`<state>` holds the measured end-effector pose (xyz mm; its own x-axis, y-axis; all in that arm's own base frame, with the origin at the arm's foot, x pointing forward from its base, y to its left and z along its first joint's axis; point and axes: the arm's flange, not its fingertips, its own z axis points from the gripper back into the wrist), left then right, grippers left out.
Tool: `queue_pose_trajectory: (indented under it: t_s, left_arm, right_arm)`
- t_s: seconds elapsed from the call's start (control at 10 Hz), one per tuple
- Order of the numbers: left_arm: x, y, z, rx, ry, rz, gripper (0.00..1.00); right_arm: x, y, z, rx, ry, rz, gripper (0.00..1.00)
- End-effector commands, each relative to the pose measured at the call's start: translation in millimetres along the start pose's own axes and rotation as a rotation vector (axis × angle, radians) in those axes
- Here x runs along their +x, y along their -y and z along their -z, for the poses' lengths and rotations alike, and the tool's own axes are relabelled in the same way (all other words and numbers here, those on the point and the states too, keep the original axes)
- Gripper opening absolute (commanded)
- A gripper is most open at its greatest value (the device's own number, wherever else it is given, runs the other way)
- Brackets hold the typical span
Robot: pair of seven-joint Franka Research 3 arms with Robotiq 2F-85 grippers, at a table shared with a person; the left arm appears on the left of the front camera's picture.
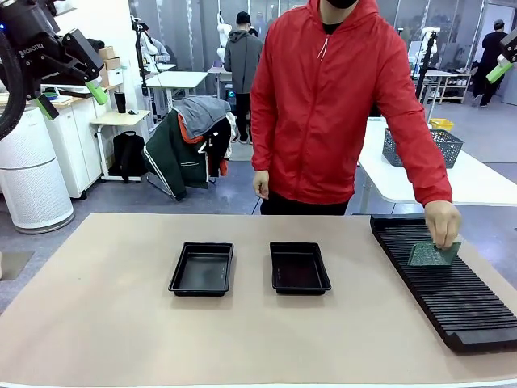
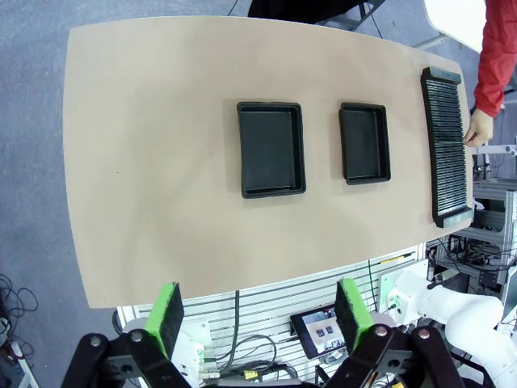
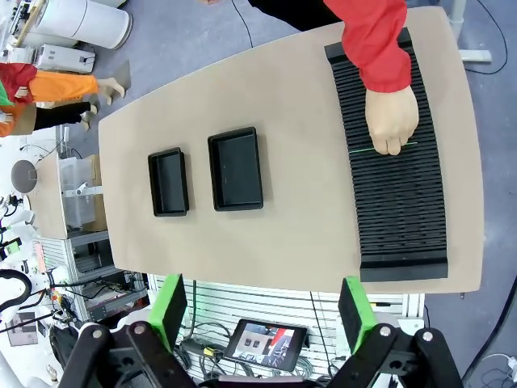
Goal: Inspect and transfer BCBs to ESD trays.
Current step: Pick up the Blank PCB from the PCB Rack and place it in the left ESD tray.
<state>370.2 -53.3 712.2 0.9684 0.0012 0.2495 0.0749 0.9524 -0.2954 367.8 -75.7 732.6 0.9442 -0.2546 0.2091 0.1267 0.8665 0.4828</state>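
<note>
Two empty black ESD trays sit side by side mid-table, the left one (image 1: 202,268) (image 2: 271,149) (image 3: 167,181) and the right one (image 1: 299,267) (image 2: 364,143) (image 3: 236,168). A person in a red jacket (image 1: 339,105) pinches one pale-green BCB (image 1: 430,255) (image 3: 356,149) with a hand (image 1: 443,222) (image 3: 391,120), holding it on edge in the ribbed rack. My left gripper (image 1: 71,99) (image 2: 260,315) hangs open high above the table's left side, holding nothing. My right gripper (image 3: 262,311) is open and empty too, high over the right; one of its green fingertips (image 1: 499,71) shows at the picture's edge.
A long black slotted rack (image 1: 452,299) (image 2: 447,145) (image 3: 396,210) runs along the table's right side. Behind it, a grey mesh basket (image 1: 422,147) stands on a white table. Bare tan tabletop (image 1: 105,323) surrounds the trays.
</note>
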Motion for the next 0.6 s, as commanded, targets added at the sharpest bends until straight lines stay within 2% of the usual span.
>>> queue_pose_trajectory:
  t_s: [0.0,0.5]
  left_arm:
    - [0.0,0.1,-0.2,-0.005,0.001,0.000,1.00]
    - [0.0,0.1,-0.2,-0.005,0.001,0.000,1.00]
  right_arm:
    - [-0.2,-0.2,-0.1,0.002,-0.001,0.000,1.00]
    - [-0.2,-0.2,-0.1,0.002,-0.001,0.000,1.00]
